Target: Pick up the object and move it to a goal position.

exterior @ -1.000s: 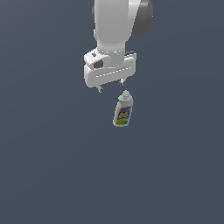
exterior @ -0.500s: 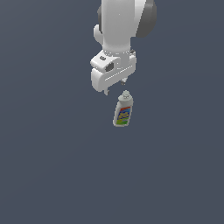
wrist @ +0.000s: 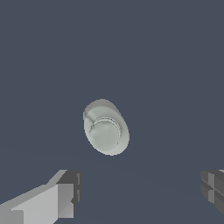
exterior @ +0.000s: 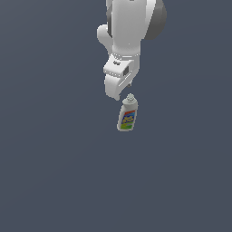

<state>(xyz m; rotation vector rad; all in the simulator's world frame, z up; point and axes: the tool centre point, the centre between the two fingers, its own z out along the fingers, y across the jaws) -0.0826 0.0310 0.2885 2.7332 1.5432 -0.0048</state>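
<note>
The object is a small white bottle (exterior: 128, 116) with a ribbed white cap and a blue, yellow, red and green label. It stands upright on the dark grey floor. In the wrist view I see it from above, cap first (wrist: 105, 130). My gripper (exterior: 119, 94) hangs just above the cap and slightly toward the exterior view's left. It is open and empty. In the wrist view my gripper (wrist: 140, 192) has one finger (wrist: 65, 192) and the other finger (wrist: 213, 188) spread wide. The bottle lies ahead of the gap, not between the fingers.
A plain dark grey floor (exterior: 54, 172) fills both views. The white arm (exterior: 129, 27) rises out of the top of the exterior view. No other object shows.
The hand has turned about its vertical axis and now shows narrower in the exterior view. It has shifted slightly toward the exterior view's right. The bottle has not moved.
</note>
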